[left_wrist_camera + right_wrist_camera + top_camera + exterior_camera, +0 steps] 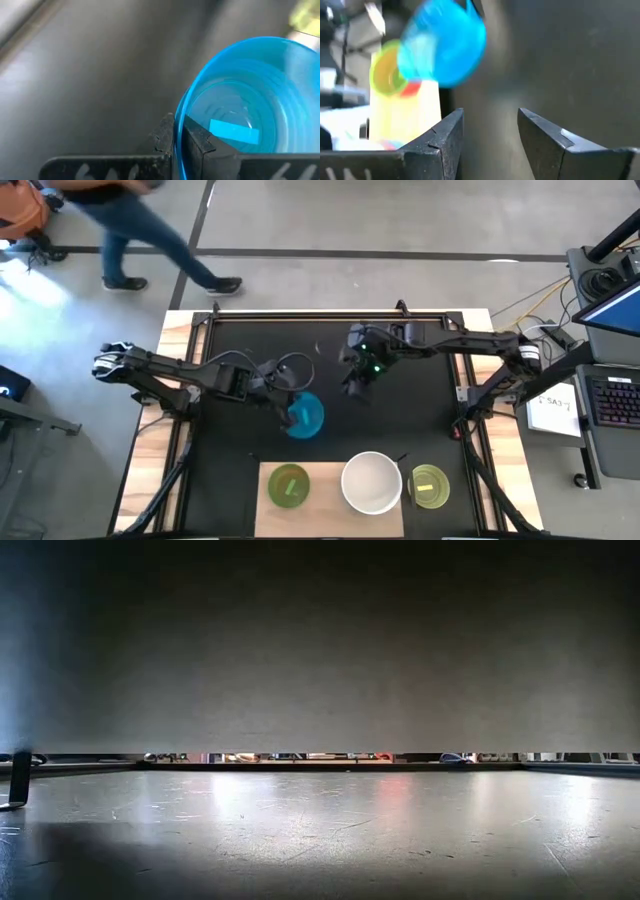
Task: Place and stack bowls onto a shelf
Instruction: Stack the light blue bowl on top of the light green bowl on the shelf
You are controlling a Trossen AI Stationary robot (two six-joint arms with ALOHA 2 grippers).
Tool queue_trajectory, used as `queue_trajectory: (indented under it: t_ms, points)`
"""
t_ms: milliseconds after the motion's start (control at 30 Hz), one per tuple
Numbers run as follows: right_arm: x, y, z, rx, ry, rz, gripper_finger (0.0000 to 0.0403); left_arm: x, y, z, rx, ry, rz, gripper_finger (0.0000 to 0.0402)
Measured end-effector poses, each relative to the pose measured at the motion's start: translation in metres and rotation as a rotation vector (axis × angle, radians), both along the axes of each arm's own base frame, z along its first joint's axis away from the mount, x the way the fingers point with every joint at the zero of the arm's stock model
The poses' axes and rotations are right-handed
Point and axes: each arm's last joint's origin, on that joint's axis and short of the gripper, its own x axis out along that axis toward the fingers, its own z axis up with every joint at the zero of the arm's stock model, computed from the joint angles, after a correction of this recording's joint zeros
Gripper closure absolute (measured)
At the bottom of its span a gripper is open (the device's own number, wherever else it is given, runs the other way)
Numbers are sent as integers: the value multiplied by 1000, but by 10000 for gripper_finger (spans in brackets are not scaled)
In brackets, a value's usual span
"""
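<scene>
My left gripper (pixel 287 402) is over the middle of the black mat (pixel 240 440), shut on a cyan bowl (pixel 305 416). That bowl fills the right half of the left wrist view (pixel 250 100), with a cyan tag inside it. My right gripper (pixel 355 390) hangs just to the right of the bowl, open and with nothing in it (pixel 490 117). At the near edge lies the light-wood shelf (pixel 325 515). Resting on it are a green bowl (pixel 289 485) and a white bowl (pixel 372 482); a yellow-green bowl (pixel 430 485) is on the mat to the right of it. My left gripper pinches the cyan bowl's rim (pixel 179 145), one finger (pixel 162 135) outside the wall and the other finger (pixel 200 142) inside. The fingers slant down from the table's left. The bowl sits tilted in the hold, seemingly clear of the mat.
Bare mat stretches on either side of the arms and between them and the shelf. A person (pixel 150 225) walks past beyond the table's far edge. A desk with a keyboard (pixel 615 395) stands to the right. A grey surface blocks the low view.
</scene>
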Motion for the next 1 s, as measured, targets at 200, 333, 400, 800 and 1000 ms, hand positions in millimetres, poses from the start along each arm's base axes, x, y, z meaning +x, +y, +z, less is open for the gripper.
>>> queue_trajectory:
  t_ms: [200, 333, 400, 800, 1000]
  points:
    - [-11, 25, 2, 17, 72, 61, 236, -4, -28, 0, -191, 0, -91, 401]
    - [-20, 45, 6, 61, 125, 64, 236, -10, -52, 0, -309, 15, -130, 401]
    - [-24, 56, 7, 71, 143, 74, 237, -14, -64, -1, -350, 21, -129, 401]
    - [-42, 126, 2, 107, 278, 166, 237, -21, -116, -23, -420, 108, -159, 401]
    - [-56, 150, 0, 72, 333, 226, 236, -13, -120, -39, -367, 157, -184, 401]
